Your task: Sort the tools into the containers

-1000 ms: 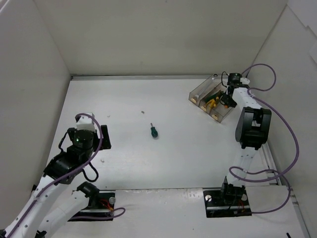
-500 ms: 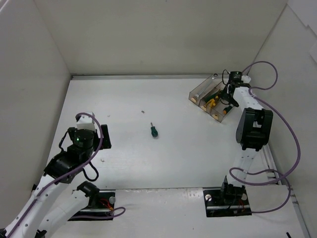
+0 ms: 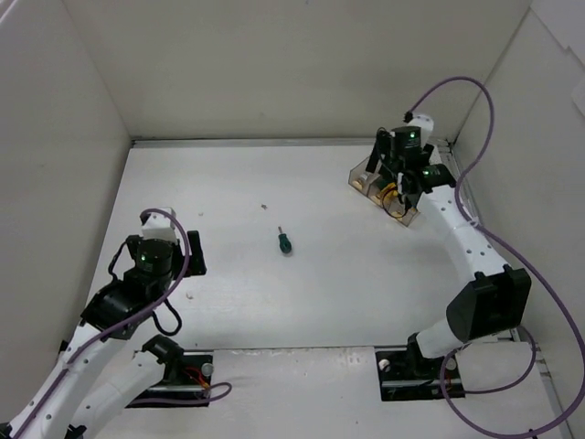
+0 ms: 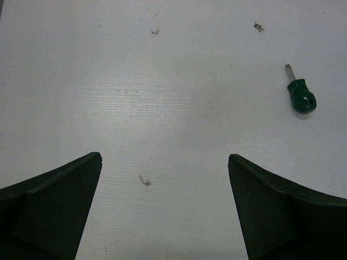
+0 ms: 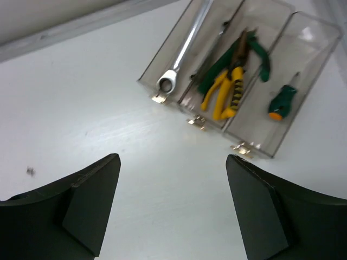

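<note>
The clear brownish tray (image 5: pixel 317 38) holds a silver wrench (image 5: pixel 187 49) in its left compartment. Green-handled pliers (image 5: pixel 255 51) and yellow-handled pliers (image 5: pixel 223 93) lie in the middle one, and a green screwdriver with an orange end (image 5: pixel 282 100) in the right one. In the top view the tray (image 3: pixel 360 174) sits at the back right. My right gripper (image 3: pixel 388 172) hovers over it, open and empty (image 5: pixel 172 157). A small green-handled screwdriver (image 3: pixel 284 242) lies mid-table, also in the left wrist view (image 4: pixel 301 96). My left gripper (image 3: pixel 175 236) is open and empty (image 4: pixel 165 156), well left of it.
White walls enclose the table on the left, back and right. Small dark specks (image 3: pixel 263 207) lie on the table surface. The right arm's purple cable (image 3: pixel 512 247) loops near the right wall.
The right arm has drawn back and up, and its gripper has moved from the tray's right side to above its left end. The left arm and the small screwdriver have not moved.
</note>
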`<state>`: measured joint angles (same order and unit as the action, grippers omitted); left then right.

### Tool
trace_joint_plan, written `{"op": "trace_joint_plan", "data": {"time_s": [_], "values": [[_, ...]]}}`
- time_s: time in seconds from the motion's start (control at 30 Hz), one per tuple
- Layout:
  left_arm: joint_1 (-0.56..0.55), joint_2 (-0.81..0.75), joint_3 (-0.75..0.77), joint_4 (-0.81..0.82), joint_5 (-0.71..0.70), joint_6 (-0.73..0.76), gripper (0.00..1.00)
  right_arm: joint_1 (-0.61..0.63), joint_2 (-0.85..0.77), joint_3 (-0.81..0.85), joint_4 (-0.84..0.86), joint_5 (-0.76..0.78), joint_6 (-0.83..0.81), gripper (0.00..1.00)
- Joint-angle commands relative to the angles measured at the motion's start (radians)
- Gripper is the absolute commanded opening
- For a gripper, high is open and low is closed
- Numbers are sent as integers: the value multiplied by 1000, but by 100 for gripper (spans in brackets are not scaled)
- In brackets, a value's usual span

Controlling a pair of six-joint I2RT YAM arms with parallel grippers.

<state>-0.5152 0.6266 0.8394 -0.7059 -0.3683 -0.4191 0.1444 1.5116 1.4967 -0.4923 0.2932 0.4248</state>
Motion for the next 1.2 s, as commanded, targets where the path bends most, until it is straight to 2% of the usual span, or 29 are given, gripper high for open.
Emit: {"op": "trace_joint_plan", "data": {"time_s": [0.0,0.27,0.47,0.73,1.0,1.17], "values": [[6,-1,10,48,0,25,100,105,-14,-59,24,-43,3,77],[6,-8,12,49,0,23,100,392,114,-63,26,-37,49,81],[6,-11,12,46,-6,19,100,527,239,10,24,-51,74,82],[6,4,17,39,-3,16,100,615,410,94,21,-60,97,79],[6,-11,13,46,6,19,100,643,525,108,18,-34,114,74],[6,-10,13,48,11,22,100,656,579,117,17,-2,101,63]]}}
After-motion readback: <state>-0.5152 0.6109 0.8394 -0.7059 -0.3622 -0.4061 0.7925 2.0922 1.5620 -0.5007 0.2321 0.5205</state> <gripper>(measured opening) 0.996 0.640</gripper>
